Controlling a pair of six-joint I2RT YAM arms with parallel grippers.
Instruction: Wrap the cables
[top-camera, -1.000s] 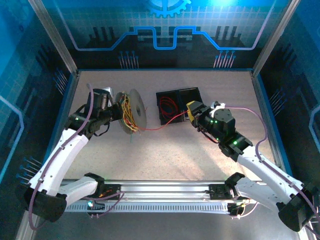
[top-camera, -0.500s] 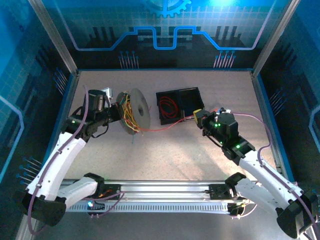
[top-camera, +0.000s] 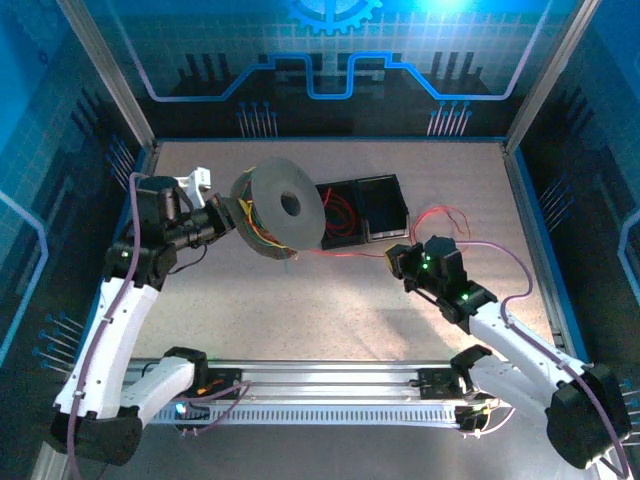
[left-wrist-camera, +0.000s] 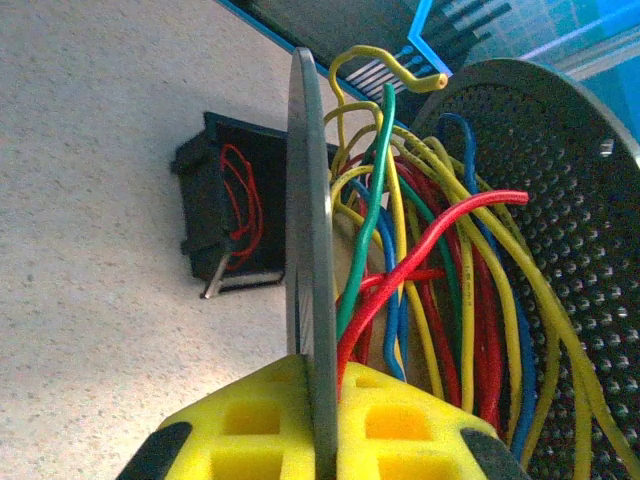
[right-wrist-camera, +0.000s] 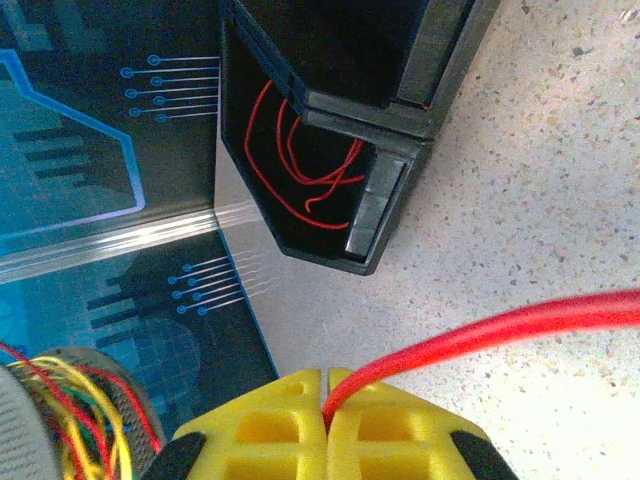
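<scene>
A black box (top-camera: 372, 205) sits toward the back of the surface (top-camera: 330, 320), a little right of centre, split into two compartments. The left compartment holds a few loose loops of thin red wire (top-camera: 340, 214), seen from the right wrist as a tangle (right-wrist-camera: 300, 165) against the dark inner wall. The right compartment is too dark to read.

Just left of the box, the spool (top-camera: 285, 205) is held above the surface, and its rim overlaps the box's left edge in the overhead view. The cables (left-wrist-camera: 430, 280) lie between its two discs, a loose bundle of red, yellow, green and blue strands. One yellow end curls out past the rim.

The left claw (top-camera: 225, 213) is closed on the spool's thin solid disc (left-wrist-camera: 310, 220), with a yellow finger (left-wrist-camera: 250, 420) on each side of the disc's edge. The perforated disc (left-wrist-camera: 570, 230) stands to the right of it. The spool is tilted, its centre hole facing up and toward the far right.

The right claw (top-camera: 397, 258) is pinched fully together on a single red strand (right-wrist-camera: 500, 325). This strand runs roughly left to right, low over the surface, from under the spool to the claw. Its free tail (top-camera: 445, 213) curls off past the claw toward the far right.

Bare surface lies in front of the box between the two arms, and also to the box's right. A blue raised rim (top-camera: 525, 215) bounds the sides.
</scene>
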